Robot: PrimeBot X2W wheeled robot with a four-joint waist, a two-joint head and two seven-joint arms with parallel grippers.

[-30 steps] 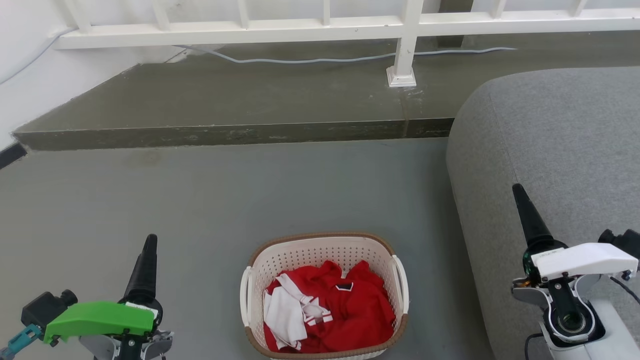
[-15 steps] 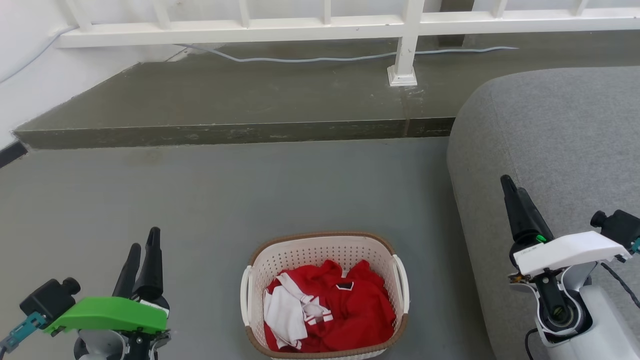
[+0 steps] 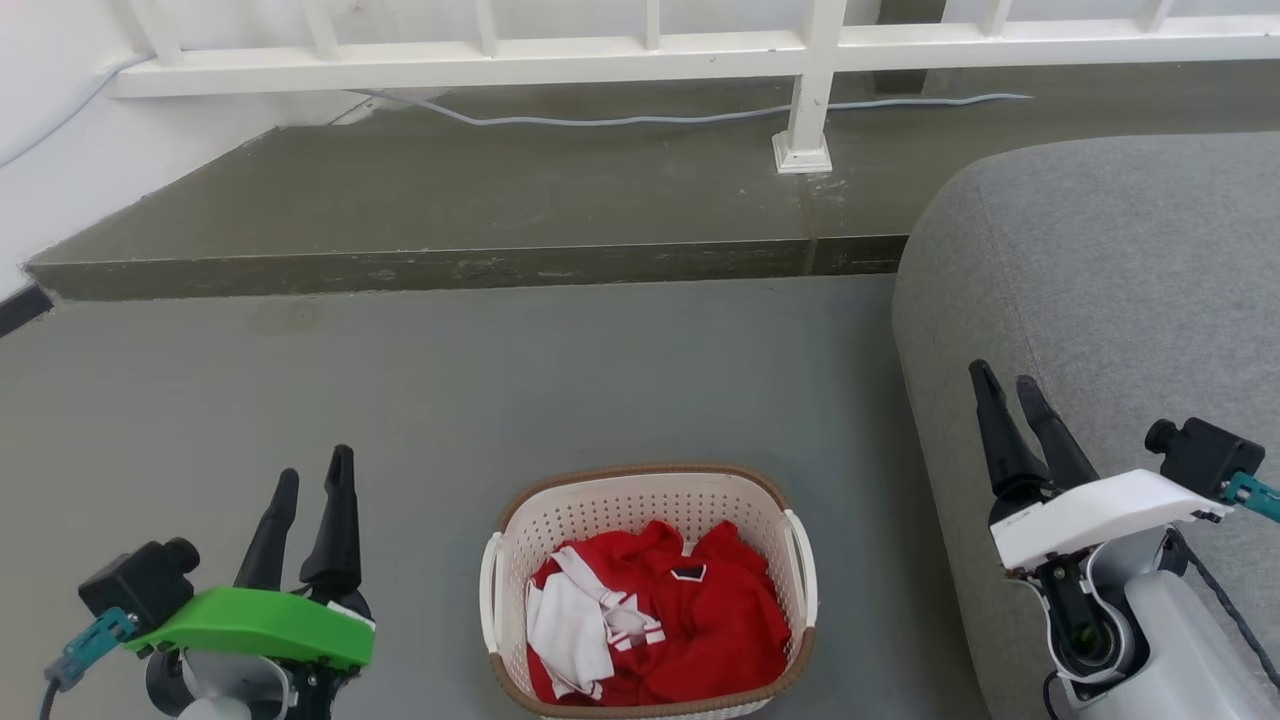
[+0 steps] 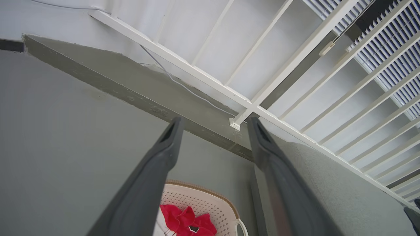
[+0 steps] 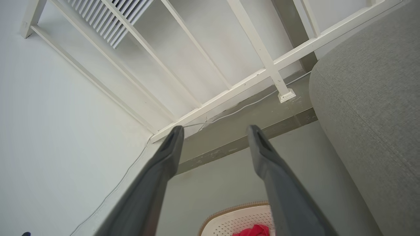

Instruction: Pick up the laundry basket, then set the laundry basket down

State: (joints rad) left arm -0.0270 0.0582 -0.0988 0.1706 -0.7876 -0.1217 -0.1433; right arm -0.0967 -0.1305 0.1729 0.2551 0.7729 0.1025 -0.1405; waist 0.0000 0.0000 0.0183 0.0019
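Since both claws have to close on the laundry basket (image 3: 640, 500) from either side, what I watch is where each stands against it. The basket sits on the grey floor (image 3: 400, 400) right at my base, centred between the arms. The left gripper (image 3: 315, 465) is off the basket's left side and the right gripper (image 3: 1000, 376) off its right. Each has its two fingers parted with nothing between them, pointing away from me past the basket's far rim. In both wrist views the basket lies low between the fingers, so I judge each claw must tip down and swing inward.

The basket's two white handles, left handle (image 3: 490, 590) and right handle (image 3: 806, 570), face the arms on their own sides. I take its long axis to run across me, handle to handle, though foreshortening makes that uncertain. The left claw looks a little closer to its handle. The right one stands further out, over the edge of the grey sofa (image 3: 1100, 280) that flanks the basket's right. I cannot judge their heights above the rim.

My count is one basket, two handles and two claws. Inside lies a red garment (image 3: 720, 620) with white cloth (image 3: 570, 630), and I cannot tell whether they are separate pieces. Beyond the basket's far rim comes open floor, then one raised step (image 3: 450, 265), one loose cable (image 3: 650, 120) on it, and one white railing (image 3: 640, 55) behind.
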